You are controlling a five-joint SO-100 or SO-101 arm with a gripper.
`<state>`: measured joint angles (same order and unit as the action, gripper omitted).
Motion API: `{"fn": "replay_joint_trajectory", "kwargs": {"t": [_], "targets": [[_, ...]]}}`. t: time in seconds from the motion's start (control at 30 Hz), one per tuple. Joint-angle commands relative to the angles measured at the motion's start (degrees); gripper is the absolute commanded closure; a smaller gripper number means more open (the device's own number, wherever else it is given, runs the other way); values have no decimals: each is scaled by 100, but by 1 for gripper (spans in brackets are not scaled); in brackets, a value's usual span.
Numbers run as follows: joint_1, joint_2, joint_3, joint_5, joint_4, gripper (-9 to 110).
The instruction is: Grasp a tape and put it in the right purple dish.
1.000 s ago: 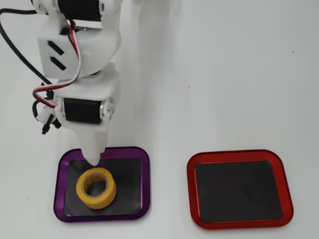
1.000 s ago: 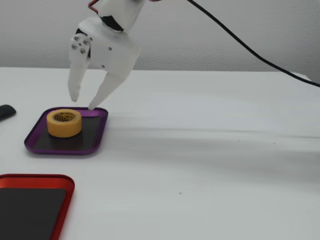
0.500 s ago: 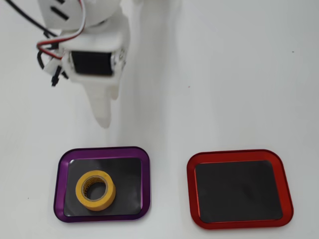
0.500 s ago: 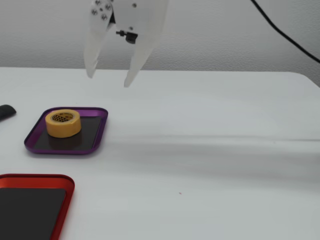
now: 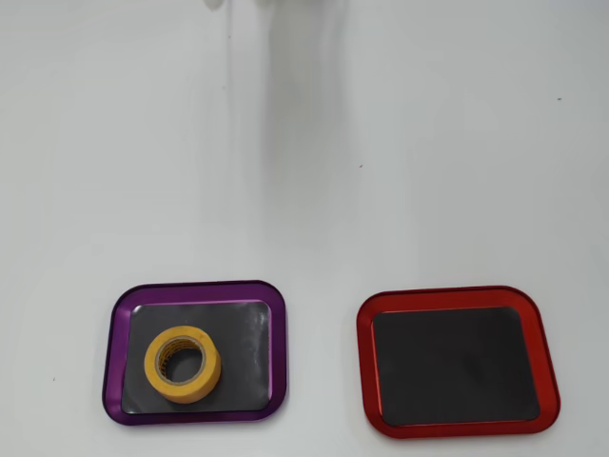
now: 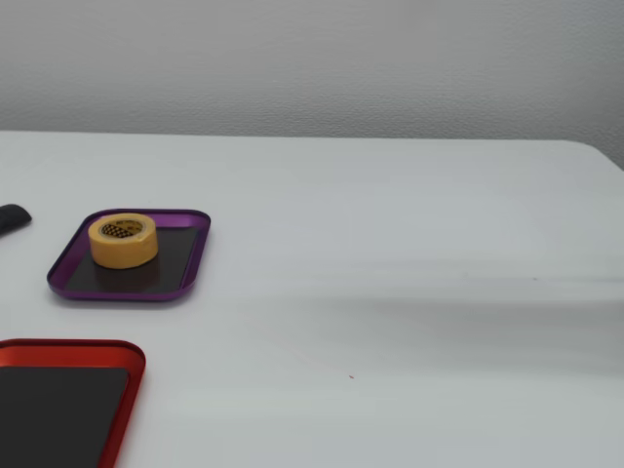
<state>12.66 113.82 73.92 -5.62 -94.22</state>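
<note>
The yellow tape roll (image 5: 184, 364) lies flat inside the purple-rimmed dish (image 5: 116, 324), toward its left half in the overhead view. In the fixed view the tape (image 6: 123, 240) sits in the far-left part of the purple dish (image 6: 191, 255). The printed inner core shows in both views. Only a bit of the gripper shows, at the top edge of the overhead view; a faint grey shadow streak falls on the table at the top of the overhead view.
A same-shaped red-rimmed tray (image 5: 364, 354) with a dark inside stands to the right of the purple dish in the overhead view, and at the bottom left in the fixed view (image 6: 132, 382). A small dark object (image 6: 12, 218) lies at the fixed view's left edge. The table is white.
</note>
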Motion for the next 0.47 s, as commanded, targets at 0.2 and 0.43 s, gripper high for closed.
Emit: {"fn": "replay_joint_trajectory", "kwargs": {"t": [0.2, 0.43], "targets": [[-457, 3190, 4685, 18, 1978, 83], [-1336, 5273, 7330, -9, 3322, 84]]}}
